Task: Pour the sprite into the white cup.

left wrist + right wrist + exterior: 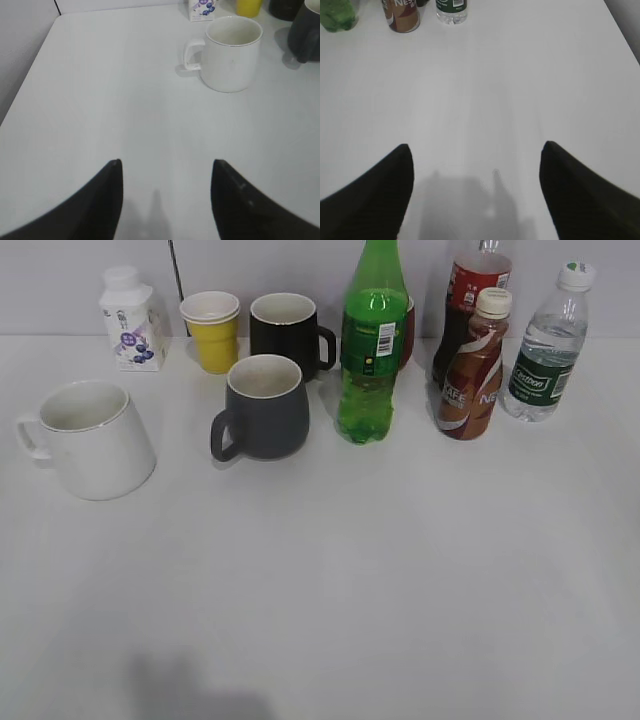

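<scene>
The sprite (372,350), a tall green plastic bottle with a green label, stands upright at the back middle of the table; its base shows at the top left of the right wrist view (337,15). The white cup (95,438), a large white mug with a loop handle on its left, stands at the left; in the left wrist view (231,52) it is ahead and to the right. My left gripper (166,167) is open and empty over bare table. My right gripper (476,152) is open and empty, well short of the bottles. Neither gripper shows in the exterior view.
A grey mug (262,408), black mug (288,332), yellow cup (213,332) and small white milk bottle (130,320) stand near the back. A cola bottle (465,310), brown coffee bottle (476,365) and clear water bottle (548,345) stand right of the sprite.
</scene>
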